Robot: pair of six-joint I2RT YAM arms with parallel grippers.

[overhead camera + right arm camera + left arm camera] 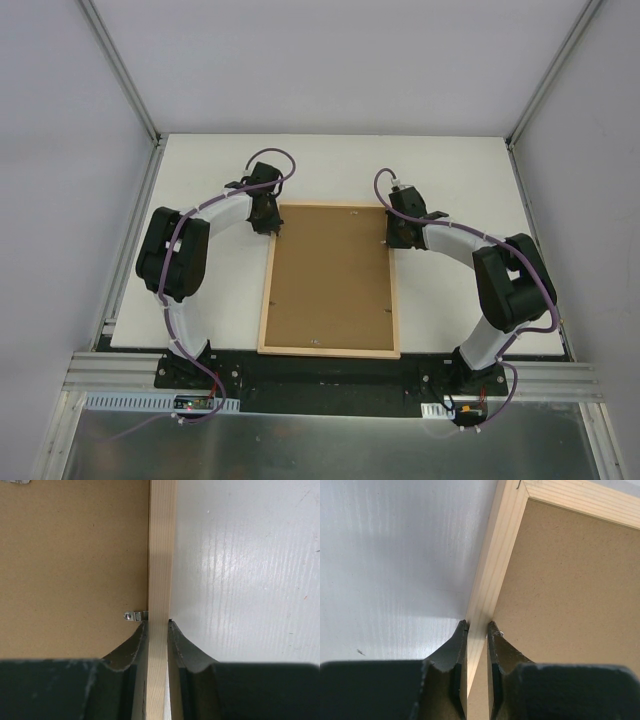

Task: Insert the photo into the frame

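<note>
The frame (pixel 267 300), thin light wood, lies flat on the white table with its back up, and a plain brown backing board (pixel 330 275) fills it. The photo is hidden. My left gripper (pixel 268 222) is shut on the frame's left rail near the far corner. In the left wrist view this gripper (pixel 477 625) has a finger on each side of the wooden rail (pixel 492 565). My right gripper (pixel 392 237) is shut on the right rail near its far end. The right wrist view shows its jaws (pixel 158 621) pressed against the rail (pixel 162 545).
A small metal clip (pixel 134 615) sits on the backing board (pixel 70 555) just left of my right gripper's fingertips. The white table (pixel 450 170) is walled by grey panels on three sides. The arms' bases stand on the black strip at the near edge (pixel 330 375).
</note>
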